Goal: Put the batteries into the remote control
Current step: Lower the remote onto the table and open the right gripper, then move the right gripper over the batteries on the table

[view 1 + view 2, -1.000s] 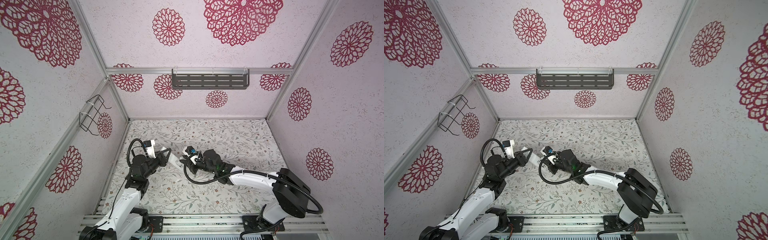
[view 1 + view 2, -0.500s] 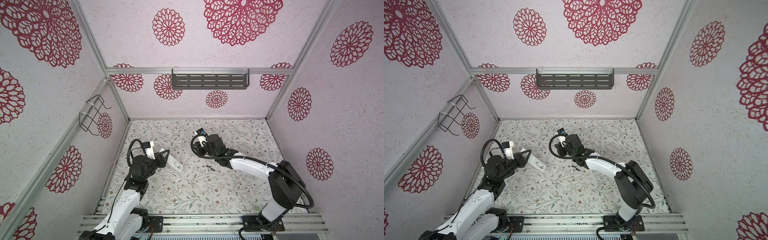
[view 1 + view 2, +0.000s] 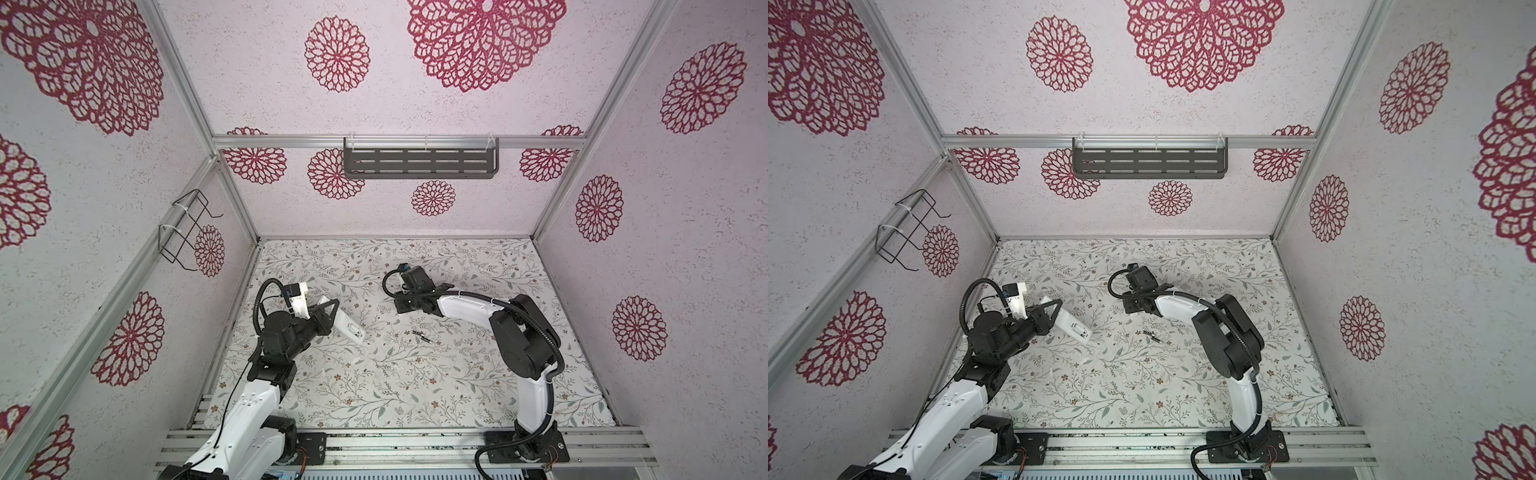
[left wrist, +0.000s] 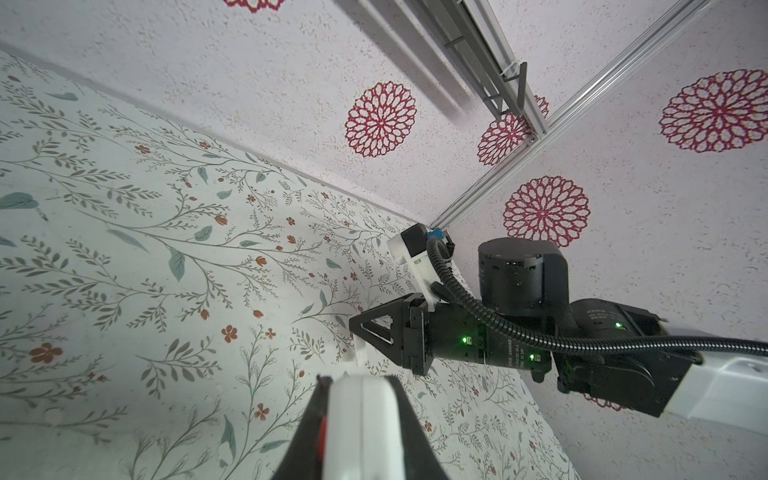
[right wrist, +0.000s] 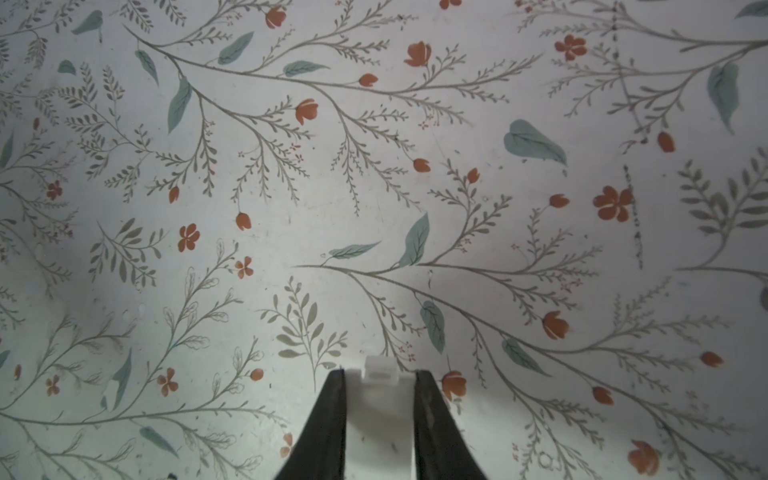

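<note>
At the left of a top view, the left tool [image 3: 330, 311] is clamped on one end of the white remote [image 3: 351, 329], holding it slanted over the counter [image 3: 374, 395]. Near mid-frame, the right tool [image 5: 379, 376] pinches a small white tabbed piece [image 5: 378, 419]. The batteries [image 3: 422, 336] lie loose on the counter just lower right of it.

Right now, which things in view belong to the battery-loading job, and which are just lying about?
Belongs to the job:
- remote control, held in the left gripper
- batteries, lying loose on the table
- white battery cover, held in the right gripper

Just there:
- dark slotted shelf on the back wall
- wire rack on the side wall
</note>
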Motion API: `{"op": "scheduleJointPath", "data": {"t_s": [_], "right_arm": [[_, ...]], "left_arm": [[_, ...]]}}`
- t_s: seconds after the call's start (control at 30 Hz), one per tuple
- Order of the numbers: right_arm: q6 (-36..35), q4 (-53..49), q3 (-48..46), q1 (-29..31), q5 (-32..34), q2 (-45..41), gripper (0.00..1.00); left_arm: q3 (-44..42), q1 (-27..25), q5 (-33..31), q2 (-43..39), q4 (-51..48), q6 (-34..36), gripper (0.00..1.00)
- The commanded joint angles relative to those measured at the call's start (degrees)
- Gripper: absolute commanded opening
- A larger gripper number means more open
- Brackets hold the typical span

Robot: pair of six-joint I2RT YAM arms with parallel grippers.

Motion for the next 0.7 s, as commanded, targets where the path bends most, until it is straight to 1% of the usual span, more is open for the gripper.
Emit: {"op": "scheduleJointPath", "data": {"t_s": [0.0,0.37,0.53,0.67], "right_arm": [[2.95,-1.94,1.89,-0.15,2.18,0.17,0.22],[3.9,-2.34,0.67,-0.4,5.1,2.01,0.25],[4.86,-1.63,0.06,-0.42,5.44,2.18,0.32],[5.23,-1.25,-0.35,-0.5,5.51,2.23,0.36]], "left_arm": [[0.14,0.27,0.47,-0.85,2.51,0.38,0.0],[-0.31,0.27,0.81,-0.67,3.73,0.05,0.0],[-0.4,0.27,0.95,-0.58,3.85,-0.1,0.0],[-0.31,0.29,1.12,-0.41,4.0,-0.04,0.0]]}}
